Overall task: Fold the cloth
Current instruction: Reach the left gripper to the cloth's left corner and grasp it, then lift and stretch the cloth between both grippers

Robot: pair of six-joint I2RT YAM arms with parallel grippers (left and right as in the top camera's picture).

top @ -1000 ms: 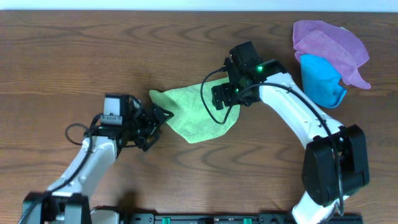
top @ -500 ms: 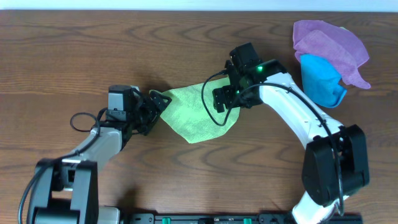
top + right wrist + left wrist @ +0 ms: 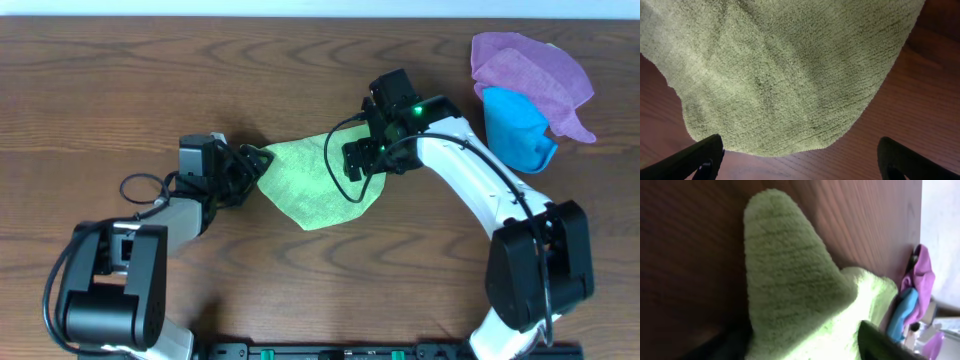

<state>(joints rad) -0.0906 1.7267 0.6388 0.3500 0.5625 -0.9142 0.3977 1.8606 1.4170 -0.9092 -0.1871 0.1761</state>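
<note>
Left end effector [image 3: 252, 166] is closing on the left corner of the cloth [image 3: 315, 188]. The right end effector [image 3: 362, 163] hangs with fingers apart over the cloth's right side. The yellow-green cloth lies mid-table [image 3: 120, 80]. Risk: with nothing pinning the far side, the cloth could drag or bunch rather than fold.

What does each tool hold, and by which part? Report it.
Left tool holds nothing yet, closing on the cloth's left corner; right tool is open, holding nothing.
</note>
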